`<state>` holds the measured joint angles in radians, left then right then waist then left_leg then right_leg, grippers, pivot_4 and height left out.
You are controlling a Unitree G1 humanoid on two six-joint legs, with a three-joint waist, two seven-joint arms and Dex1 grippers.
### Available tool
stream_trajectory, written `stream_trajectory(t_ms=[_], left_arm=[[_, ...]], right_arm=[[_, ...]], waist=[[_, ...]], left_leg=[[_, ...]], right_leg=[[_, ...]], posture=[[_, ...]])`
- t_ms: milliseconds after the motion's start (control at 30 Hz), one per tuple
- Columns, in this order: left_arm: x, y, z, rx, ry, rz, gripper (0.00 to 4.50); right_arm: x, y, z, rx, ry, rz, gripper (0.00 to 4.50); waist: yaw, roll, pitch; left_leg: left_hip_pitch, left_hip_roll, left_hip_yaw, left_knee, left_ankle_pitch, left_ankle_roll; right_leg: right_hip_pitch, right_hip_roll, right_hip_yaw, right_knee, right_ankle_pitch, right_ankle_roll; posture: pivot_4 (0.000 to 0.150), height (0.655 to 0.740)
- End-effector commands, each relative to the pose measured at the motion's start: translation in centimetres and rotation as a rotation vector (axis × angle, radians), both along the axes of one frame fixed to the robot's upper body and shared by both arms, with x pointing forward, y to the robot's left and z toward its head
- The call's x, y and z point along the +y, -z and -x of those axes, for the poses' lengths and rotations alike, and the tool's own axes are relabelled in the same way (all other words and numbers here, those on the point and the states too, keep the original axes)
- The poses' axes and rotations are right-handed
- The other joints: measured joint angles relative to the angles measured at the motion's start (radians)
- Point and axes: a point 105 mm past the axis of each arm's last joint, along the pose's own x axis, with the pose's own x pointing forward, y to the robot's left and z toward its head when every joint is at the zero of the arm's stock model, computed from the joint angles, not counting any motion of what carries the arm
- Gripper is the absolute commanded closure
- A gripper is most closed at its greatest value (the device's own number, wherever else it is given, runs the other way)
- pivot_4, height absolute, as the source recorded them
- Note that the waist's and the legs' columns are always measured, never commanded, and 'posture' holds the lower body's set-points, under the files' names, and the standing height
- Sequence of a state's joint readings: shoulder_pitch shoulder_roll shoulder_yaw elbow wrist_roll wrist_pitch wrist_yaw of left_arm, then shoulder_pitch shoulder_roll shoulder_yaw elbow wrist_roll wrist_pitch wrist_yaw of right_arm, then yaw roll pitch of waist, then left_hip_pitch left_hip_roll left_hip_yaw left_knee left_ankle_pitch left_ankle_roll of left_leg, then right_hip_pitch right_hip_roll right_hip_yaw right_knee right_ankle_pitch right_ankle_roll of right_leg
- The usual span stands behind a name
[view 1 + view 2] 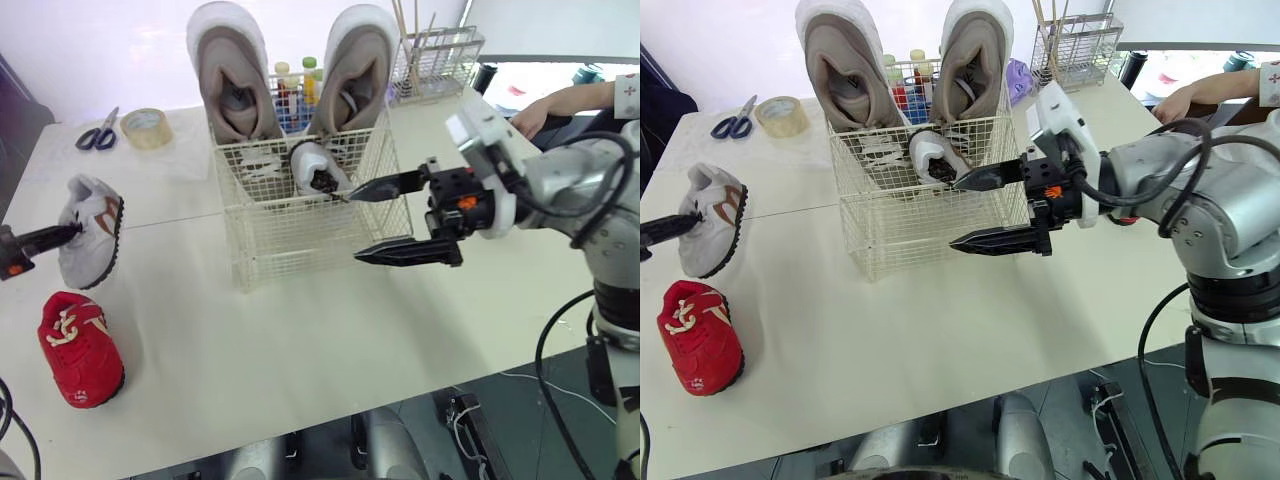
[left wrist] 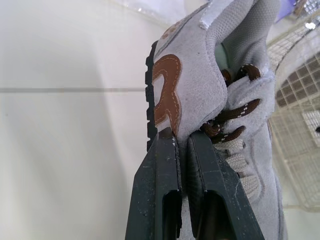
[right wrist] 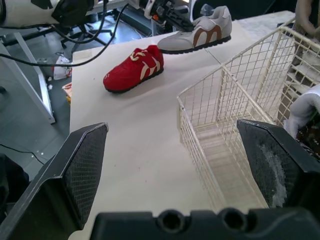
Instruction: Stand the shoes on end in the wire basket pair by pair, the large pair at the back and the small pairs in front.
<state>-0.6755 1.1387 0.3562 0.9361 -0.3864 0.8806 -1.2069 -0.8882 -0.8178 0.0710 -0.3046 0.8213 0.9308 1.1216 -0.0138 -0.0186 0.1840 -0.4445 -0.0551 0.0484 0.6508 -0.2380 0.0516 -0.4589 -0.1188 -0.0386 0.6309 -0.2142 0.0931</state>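
A white wire basket [image 1: 300,240] stands mid-table with two large beige shoes [image 1: 232,75] on end at its back and one small grey shoe [image 1: 318,168] upright in front of them. My right gripper [image 1: 385,222] hangs open at the basket's right front corner, holding nothing. At the table's left edge my left gripper [image 1: 70,232] is shut on the collar of a small grey shoe with brown trim [image 1: 92,228], seen close in the left wrist view [image 2: 200,85]. A small red shoe [image 1: 80,348] lies on the table in front of it.
Scissors [image 1: 97,132] and a tape roll [image 1: 147,127] lie at the back left. Bottles [image 1: 296,88] and a wire rack with sticks [image 1: 436,60] stand behind the basket. A person's hand [image 1: 540,108] rests at the back right.
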Motion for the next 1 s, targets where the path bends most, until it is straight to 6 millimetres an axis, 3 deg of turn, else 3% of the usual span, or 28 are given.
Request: stream_trajectory(t_ms=[33, 233, 333, 400, 500, 567, 733, 1000], left_arm=[[-0.1, -1.6, -0.4, -0.099, -0.012, -0.016, 4.44], [0.7, -9.6, -0.3, -0.547, -0.210, -0.192, 4.44], [-2.7, -15.0, 2.9, -0.828, -0.224, -0.188, 4.44], [-4.8, -16.4, 4.4, -0.924, -0.232, -0.211, 4.44], [-9.4, -17.1, 5.6, -1.009, -0.248, -0.314, 4.44], [-13.5, -16.6, 5.8, -1.050, -0.206, -0.335, 4.44], [-20.2, -14.5, 5.6, -1.088, -0.155, -0.260, 4.44], [-24.8, -12.4, 4.4, -1.156, -0.108, -0.281, 4.44]], right_arm=[[0.1, -1.1, 0.1, -0.060, -0.020, -0.020, 0.00], [-0.9, -2.0, -0.6, -0.118, 0.030, -0.098, 0.00], [-1.8, -3.0, -1.2, -0.128, 0.078, -0.151, 0.00], [-2.2, -3.3, -1.5, -0.133, 0.094, -0.160, 0.00], [-2.7, -3.8, -2.5, -0.139, 0.108, -0.178, 0.00], [-2.9, -4.4, -3.1, -0.131, 0.102, -0.201, 0.00], [-2.5, -4.5, -3.6, -0.120, 0.064, -0.190, 0.00], [-2.2, -4.7, -4.3, -0.121, 0.054, -0.189, 0.00]], waist=[[0.001, -0.001, 0.000], [0.000, -0.004, -0.001], [0.000, -0.004, -0.001], [0.000, -0.004, -0.001], [0.000, -0.004, -0.001], [0.002, -0.004, -0.001], [0.007, -0.005, -0.001], [0.005, -0.004, -0.001]], left_leg=[[0.000, 0.000, 0.000, 0.000, 0.000, 0.000], [0.000, 0.000, 0.000, 0.000, 0.000, 0.000], [0.000, 0.000, 0.000, 0.000, 0.000, 0.000], [0.000, 0.000, 0.000, 0.000, 0.000, 0.000], [0.002, 0.000, 0.000, 0.000, 0.001, -0.002], [0.005, 0.000, 0.000, 0.001, 0.001, -0.002], [0.019, 0.000, -0.002, 0.002, 0.000, -0.001], [0.019, 0.000, -0.001, 0.001, 0.000, 0.000]], right_leg=[[0.000, 0.000, 0.000, 0.000, 0.000, 0.000], [0.000, 0.000, 0.000, -0.001, 0.000, 0.000], [0.001, 0.000, 0.000, -0.001, 0.000, 0.000], [0.002, 0.000, -0.001, -0.002, 0.001, 0.002], [0.004, 0.000, -0.001, -0.002, 0.002, 0.003], [0.008, 0.000, -0.001, -0.002, 0.002, 0.003], [0.024, 0.001, -0.002, -0.004, 0.003, 0.004], [0.025, 0.002, -0.002, -0.006, 0.003, 0.004]], posture=[[0.150, 0.7400], [0.150, 0.7400], [0.150, 0.7400], [0.150, 0.7400], [0.150, 0.7400], [0.150, 0.7400], [0.150, 0.7400], [0.150, 0.7400]])
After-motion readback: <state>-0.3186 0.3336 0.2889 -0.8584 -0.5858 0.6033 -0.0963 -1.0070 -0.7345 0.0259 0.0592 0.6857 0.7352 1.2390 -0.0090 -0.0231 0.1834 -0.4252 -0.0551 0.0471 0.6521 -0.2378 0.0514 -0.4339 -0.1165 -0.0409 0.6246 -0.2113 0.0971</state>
